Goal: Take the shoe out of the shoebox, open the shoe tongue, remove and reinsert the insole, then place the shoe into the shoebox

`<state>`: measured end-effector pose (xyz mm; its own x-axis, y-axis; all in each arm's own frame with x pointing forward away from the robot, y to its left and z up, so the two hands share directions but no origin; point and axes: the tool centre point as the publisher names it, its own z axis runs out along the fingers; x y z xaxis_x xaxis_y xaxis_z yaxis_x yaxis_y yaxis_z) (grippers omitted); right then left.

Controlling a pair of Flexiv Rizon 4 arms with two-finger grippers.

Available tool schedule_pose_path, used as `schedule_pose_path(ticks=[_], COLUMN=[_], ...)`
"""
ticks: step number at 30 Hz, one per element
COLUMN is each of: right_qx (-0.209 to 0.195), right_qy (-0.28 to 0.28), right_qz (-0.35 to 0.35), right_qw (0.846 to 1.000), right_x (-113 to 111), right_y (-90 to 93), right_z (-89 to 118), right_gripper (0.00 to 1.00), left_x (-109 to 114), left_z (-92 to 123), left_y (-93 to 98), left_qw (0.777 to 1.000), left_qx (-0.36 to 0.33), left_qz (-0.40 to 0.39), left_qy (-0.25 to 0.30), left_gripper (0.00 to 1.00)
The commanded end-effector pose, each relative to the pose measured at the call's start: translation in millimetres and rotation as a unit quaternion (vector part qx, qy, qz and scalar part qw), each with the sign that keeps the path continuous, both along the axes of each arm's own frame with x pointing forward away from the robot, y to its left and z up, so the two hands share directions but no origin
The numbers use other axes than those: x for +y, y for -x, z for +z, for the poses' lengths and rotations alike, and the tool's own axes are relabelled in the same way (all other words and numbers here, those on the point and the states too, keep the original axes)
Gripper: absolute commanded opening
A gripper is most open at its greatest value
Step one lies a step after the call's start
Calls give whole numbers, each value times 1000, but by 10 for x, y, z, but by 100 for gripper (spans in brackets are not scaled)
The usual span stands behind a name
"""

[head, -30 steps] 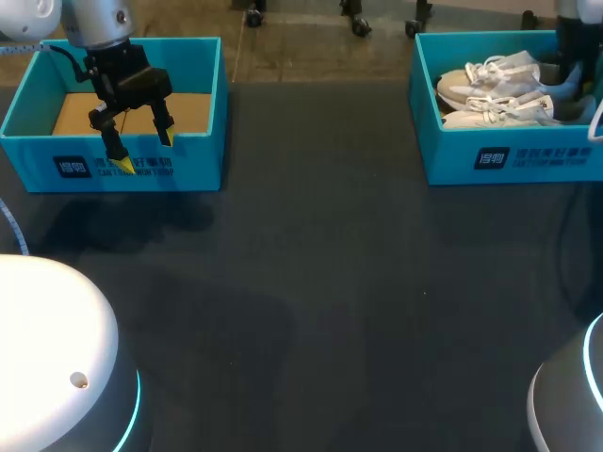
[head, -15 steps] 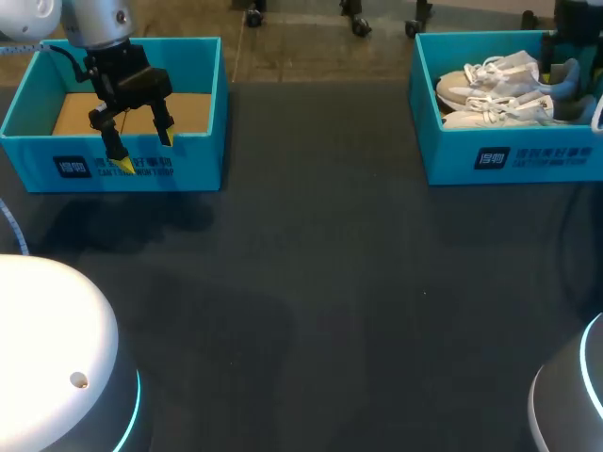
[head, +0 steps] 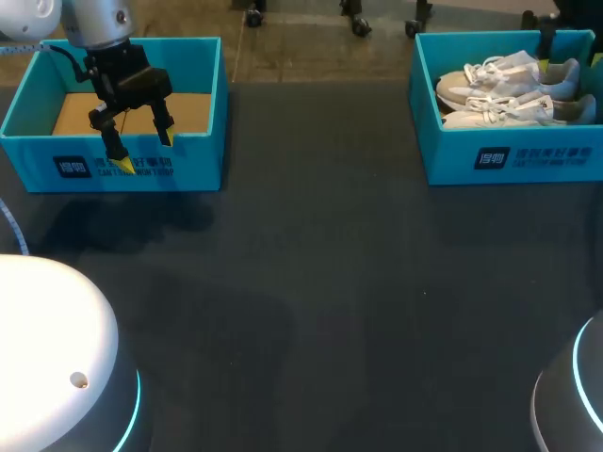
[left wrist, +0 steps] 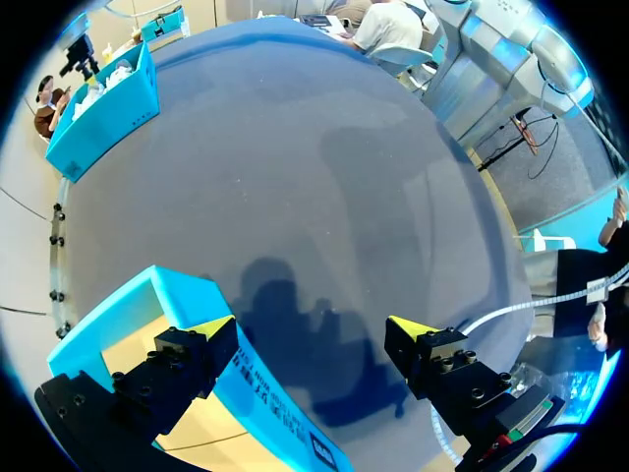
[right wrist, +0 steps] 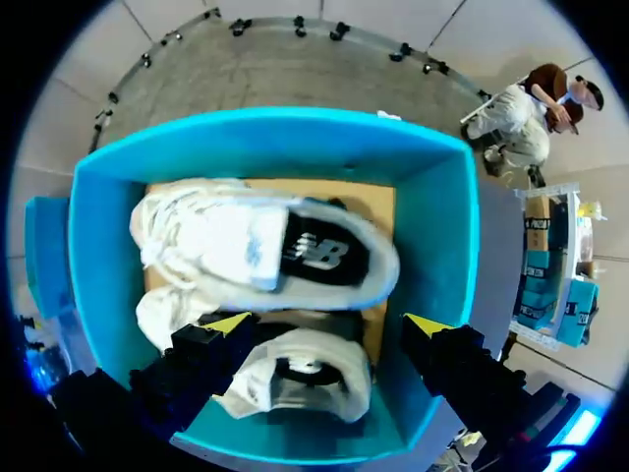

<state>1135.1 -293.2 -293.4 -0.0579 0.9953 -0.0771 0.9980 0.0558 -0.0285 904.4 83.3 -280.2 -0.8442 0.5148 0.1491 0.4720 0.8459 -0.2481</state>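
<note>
Head view: teal shoebox (head: 452, 162) at the table's 2 o'clock, with two pale shoes lying side by side inside, far shoe (head: 490, 77) and near shoe (head: 497, 113). Second teal box (head: 200, 166) at 10 o'clock, cardboard floor showing. Left gripper (head: 141, 145) hangs over that box's near wall, fingers spread wide, holding nothing. Right wrist view: right gripper (right wrist: 329, 324) above the shoes, fingers wide apart, nothing held.
</note>
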Motion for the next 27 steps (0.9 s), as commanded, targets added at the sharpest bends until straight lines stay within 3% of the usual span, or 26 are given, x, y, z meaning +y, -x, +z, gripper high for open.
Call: schedule_pose_path(ticks=[1,8,15,22,27], right_qx=[-50,-27,-28,-25,-21], right_qy=[-8,-16,-15,-20,-21], right_qz=[14,39,46,45,50], right_qw=[999,999,998,998,998], right_x=[118,396,650,837,981], right_y=[444,692,935,1130,1226], right_z=[140,239,292,312,328], right_gripper=[100,100,100,100,100], left_x=[4,4,20,136,324], left_z=[5,5,61,306,480], left_y=[-5,-5,-7,-51,-92], left_qw=[1000,1000,1000,989,949], left_qx=[0,0,11,37,32], left_qz=[-1,-1,7,142,309], left_qy=[-1,-1,3,-31,-57], left_gripper=[100,100,100,100,100])
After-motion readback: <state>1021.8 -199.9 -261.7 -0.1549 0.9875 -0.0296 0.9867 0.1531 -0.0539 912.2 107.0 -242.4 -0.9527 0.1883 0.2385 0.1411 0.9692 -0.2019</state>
